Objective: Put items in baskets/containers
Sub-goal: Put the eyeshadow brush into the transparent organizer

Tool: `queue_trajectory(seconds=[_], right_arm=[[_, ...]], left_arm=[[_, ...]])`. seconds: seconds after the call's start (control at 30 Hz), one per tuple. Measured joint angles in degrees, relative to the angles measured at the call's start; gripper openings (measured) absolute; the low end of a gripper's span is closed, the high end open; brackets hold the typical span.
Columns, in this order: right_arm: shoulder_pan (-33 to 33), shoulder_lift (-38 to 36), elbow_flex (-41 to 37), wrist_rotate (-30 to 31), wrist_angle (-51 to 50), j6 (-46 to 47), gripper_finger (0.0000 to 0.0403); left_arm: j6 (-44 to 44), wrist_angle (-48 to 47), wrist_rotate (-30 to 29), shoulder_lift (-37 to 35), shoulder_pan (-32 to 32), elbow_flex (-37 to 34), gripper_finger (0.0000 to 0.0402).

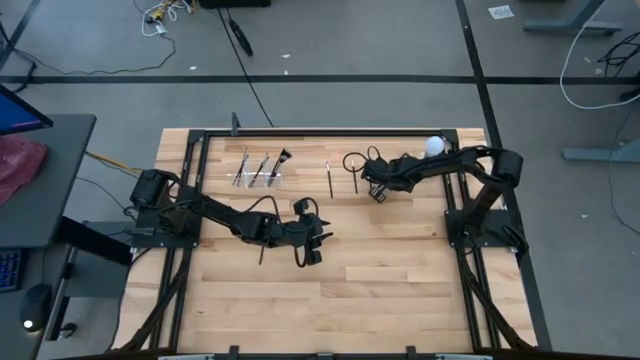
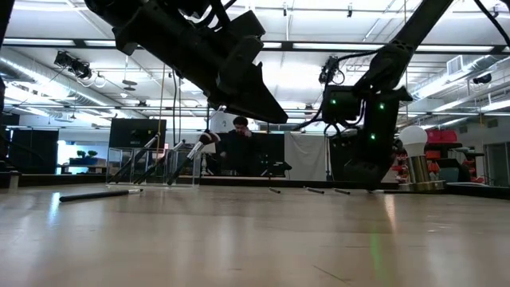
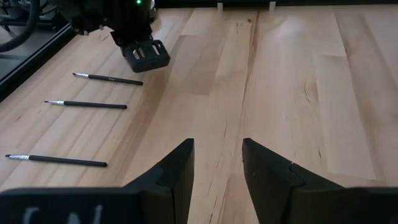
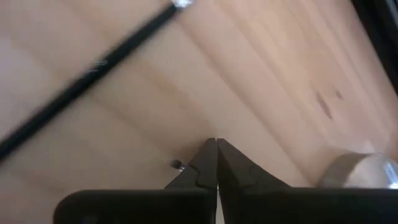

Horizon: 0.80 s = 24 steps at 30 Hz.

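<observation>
Reaching low, right gripper (image 4: 216, 163) pinched over a brush (image 4: 87, 81).

A white bulb-like lamp (image 1: 434, 146) stands near the wooden table's (image 1: 400, 290) far right corner. Beyond the far edge, a person (image 2: 240, 147) sits behind it.

Left end effector (image 1: 312, 247) hovers mid-table; right end effector (image 1: 377, 192) near loose brushes (image 1: 330, 177).

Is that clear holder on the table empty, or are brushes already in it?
Not empty. The clear holder has several brushes in it, leaning at a slant; others lie loose on the wood.
</observation>
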Motion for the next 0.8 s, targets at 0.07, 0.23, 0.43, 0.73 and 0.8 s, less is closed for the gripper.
queue_trajectory(seconds=[0.07, 0.23, 0.43, 0.73, 0.8], right_arm=[[0.1, -1.1, 0.3, -1.6, -1.0, -1.1, 0.0006], [-0.8, -6.5, 0.3, -0.7, -6.5, -5.9, 0.0015], [-5.0, -13.3, 0.3, -9.1, -10.6, -15.6, 0.0056], [-11.3, -13.9, 0.2, -17.2, -10.3, -36.8, 0.0161], [-11.6, -13.7, -0.5, -17.6, -9.0, -41.4, 0.0167]], left_arm=[[0.0, 0.0, 0.0, 0.0, 0.0, 0.0, 0.0138], [0.0, 0.0, 0.2, 0.0, 0.0, 0.0, 0.0138], [0.1, -0.1, 0.6, 0.0, 0.0, 0.0, 0.0138], [0.5, -0.1, 0.6, 0.0, -0.6, 0.0, 0.0138], [0.5, -0.1, 0.6, 0.0, -0.6, 0.0, 0.0138]])
